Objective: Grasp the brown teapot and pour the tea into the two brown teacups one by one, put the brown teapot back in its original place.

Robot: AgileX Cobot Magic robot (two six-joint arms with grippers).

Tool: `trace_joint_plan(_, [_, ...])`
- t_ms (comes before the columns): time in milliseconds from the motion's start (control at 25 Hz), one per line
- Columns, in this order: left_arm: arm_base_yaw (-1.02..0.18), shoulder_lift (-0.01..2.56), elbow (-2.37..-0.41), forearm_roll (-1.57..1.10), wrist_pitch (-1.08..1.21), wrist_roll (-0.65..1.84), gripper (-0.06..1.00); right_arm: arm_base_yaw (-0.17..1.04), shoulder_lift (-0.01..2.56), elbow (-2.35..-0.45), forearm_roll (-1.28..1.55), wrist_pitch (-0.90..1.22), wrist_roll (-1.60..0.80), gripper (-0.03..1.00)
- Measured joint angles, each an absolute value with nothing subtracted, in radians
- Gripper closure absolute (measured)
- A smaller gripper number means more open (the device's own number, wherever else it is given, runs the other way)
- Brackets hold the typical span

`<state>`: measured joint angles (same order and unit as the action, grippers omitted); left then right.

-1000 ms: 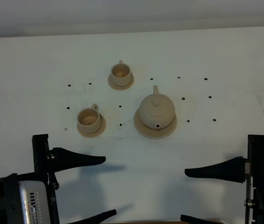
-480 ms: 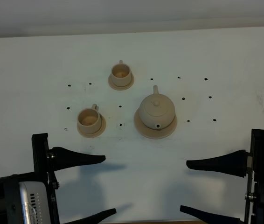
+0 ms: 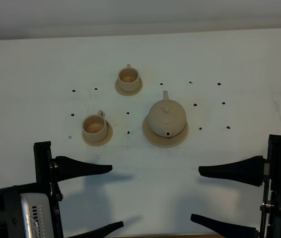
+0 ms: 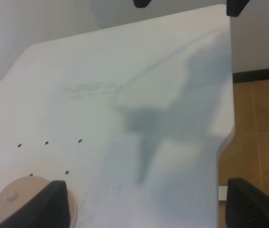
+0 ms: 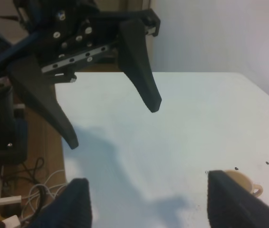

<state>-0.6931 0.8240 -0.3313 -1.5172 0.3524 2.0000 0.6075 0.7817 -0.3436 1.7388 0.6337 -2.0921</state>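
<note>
White table (image 3: 31, 74), tea set in the middle, both arms at the near edge. Brown teapot (image 3: 166, 117) sits upright with its lid on, on the wide saucer (image 3: 150, 137), just right of centre. Far teacup (image 3: 129, 79) is on its small saucer, beyond and left of the pot. Near teacup (image 3: 95, 126) is on its own saucer, left of the pot and level with it. Cups and pot are all apart, nothing touching. Left gripper (image 3: 117, 197) hangs over the near left of the table, jaws spread wide, nothing between them. The teapot lies farther out and to its right, well apart; the left wrist view catches the pot (image 4: 15, 202) just past one finger (image 4: 49, 204). Right gripper (image 3: 195, 194) hangs over the near right, jaws also released wide and bare. The teapot lies farther out and a little to its left, apart, closer to this gripper than to the left one. Both sets of fingers point inward toward each other, with bare table between the tips.
</note>
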Motion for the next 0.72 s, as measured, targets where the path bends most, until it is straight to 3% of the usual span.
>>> trace_joint_plan(360, [-0.693,0.83,-0.334,-1.672,0.222,2.0,0.3,0.608,0.783,-0.36,1.74,0.488,-1.961,0.43])
trace_joint_plan(720, [-0.693,0.988,-0.473,-1.695,0.039,1.951,0.3,0.608,0.804,-0.466,1.743,0.295,-1.88,0.43])
